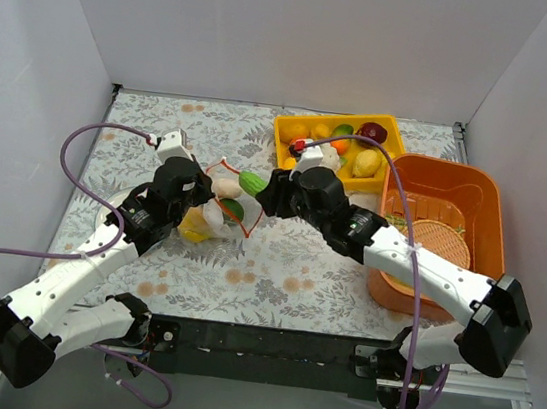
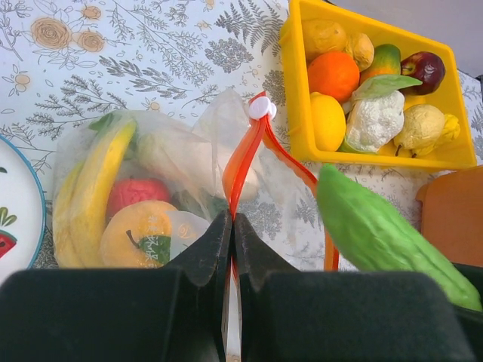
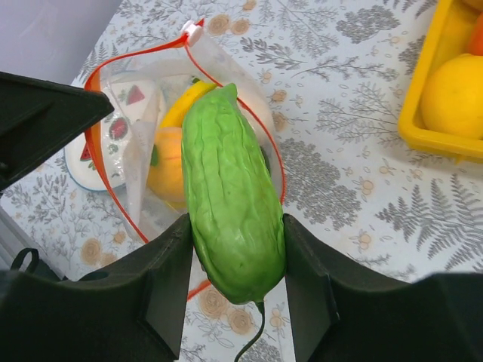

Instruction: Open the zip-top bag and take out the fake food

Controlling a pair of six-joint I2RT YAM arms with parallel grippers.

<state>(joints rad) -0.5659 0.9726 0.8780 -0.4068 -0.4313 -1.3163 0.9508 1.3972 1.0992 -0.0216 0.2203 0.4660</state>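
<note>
On the floral tablecloth [image 1: 285,267], left of centre, the zip-top bag [image 2: 166,151] lies open. The left gripper [image 2: 232,245] pinches together on its red zip strip [image 2: 245,151]. The right gripper [image 3: 235,249] is clamped on a green gourd [image 3: 226,181] at the mouth, with a banana [image 2: 94,177] inside.

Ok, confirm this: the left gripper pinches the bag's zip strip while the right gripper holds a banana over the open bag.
Not a banana. The right gripper holds a green bumpy vegetable, as the right wrist view shows; the banana lies inside the bag. The left gripper does pinch the zip strip, and the bag is open.
</note>
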